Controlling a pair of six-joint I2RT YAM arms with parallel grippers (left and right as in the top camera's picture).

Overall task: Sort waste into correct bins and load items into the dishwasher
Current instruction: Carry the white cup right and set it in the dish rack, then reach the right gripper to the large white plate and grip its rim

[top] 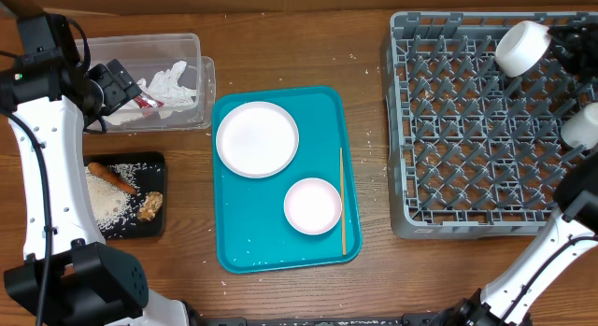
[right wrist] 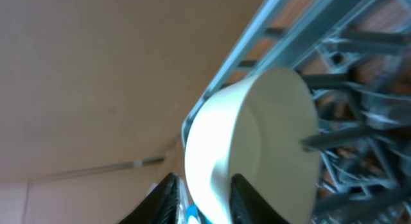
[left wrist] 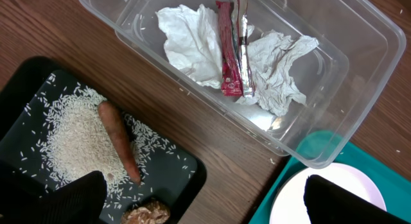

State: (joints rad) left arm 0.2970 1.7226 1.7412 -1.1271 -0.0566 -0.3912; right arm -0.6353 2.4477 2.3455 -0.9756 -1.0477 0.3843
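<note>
My left gripper point(top: 118, 85) point(left wrist: 205, 205) is open and empty, above the table between the clear tub point(top: 149, 38) and the black tray point(top: 105, 223). The tub holds a crumpled white napkin point(left wrist: 192, 44) and a red wrapper point(left wrist: 230, 51). The black tray holds rice point(left wrist: 74, 134), a carrot point(left wrist: 119, 142) and a brown lump point(left wrist: 146, 214). My right gripper point(top: 544, 38) point(right wrist: 207, 201) is opening at the rim of a white cup point(top: 519, 48) point(right wrist: 270, 140), which rests tilted on the far side of the grey rack point(top: 467, 130).
A teal tray point(top: 280, 242) in the middle carries a large white plate point(top: 257, 139), a smaller plate point(top: 313, 205) and a chopstick point(top: 342, 200). A second white cup point(top: 581, 127) sits at the rack's right edge. Rice grains lie scattered on the table.
</note>
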